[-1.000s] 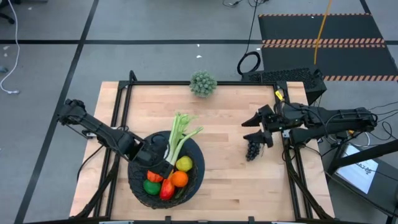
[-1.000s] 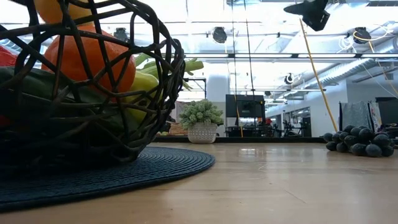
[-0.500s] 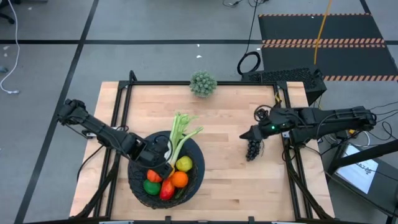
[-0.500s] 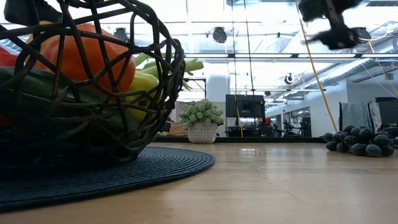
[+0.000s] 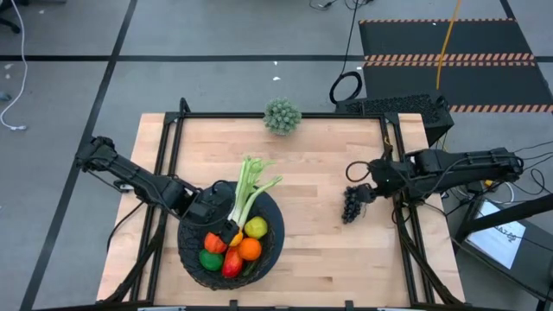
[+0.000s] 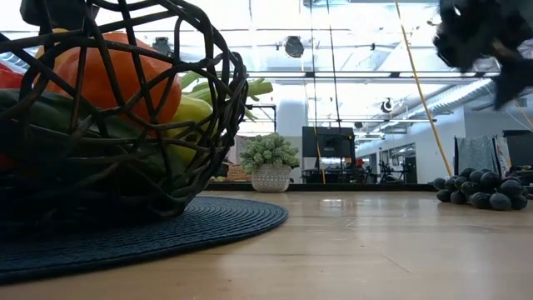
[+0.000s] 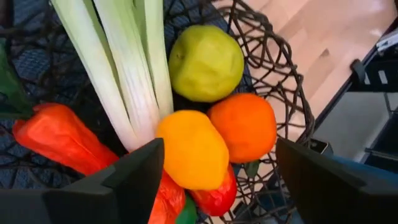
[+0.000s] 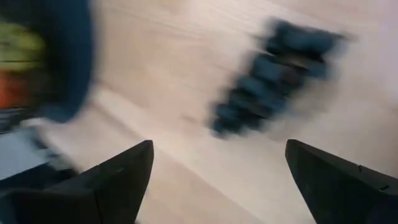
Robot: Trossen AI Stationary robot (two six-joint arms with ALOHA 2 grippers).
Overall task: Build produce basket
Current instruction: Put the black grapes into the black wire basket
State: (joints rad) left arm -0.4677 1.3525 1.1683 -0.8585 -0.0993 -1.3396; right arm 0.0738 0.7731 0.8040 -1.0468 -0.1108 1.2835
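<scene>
Left gripper [image 5: 223,226] low over the basket [image 5: 275,244] at desk [image 5: 320,164] left-centre, fingers [image 7: 134,177] apart, nothing between them; yellow lemon [image 7: 193,149] right below. Basket on a dark round mat [image 6: 216,221]. Inside: celery stalk [image 5: 246,186] leaning out over the far rim, green lime [image 5: 256,227], orange [image 5: 250,249], red-orange pepper, red tomato [image 5: 231,263], green apple [image 5: 210,259]. Spiky ball plant [image 5: 282,115] in pale pot at far desk edge. Purple grapes [image 5: 351,206] loose on bare wood toward the right, well apart from basket. Right gripper [image 5: 360,180] well above and beside the grapes, fingers [image 8: 112,177] wide apart, empty.
</scene>
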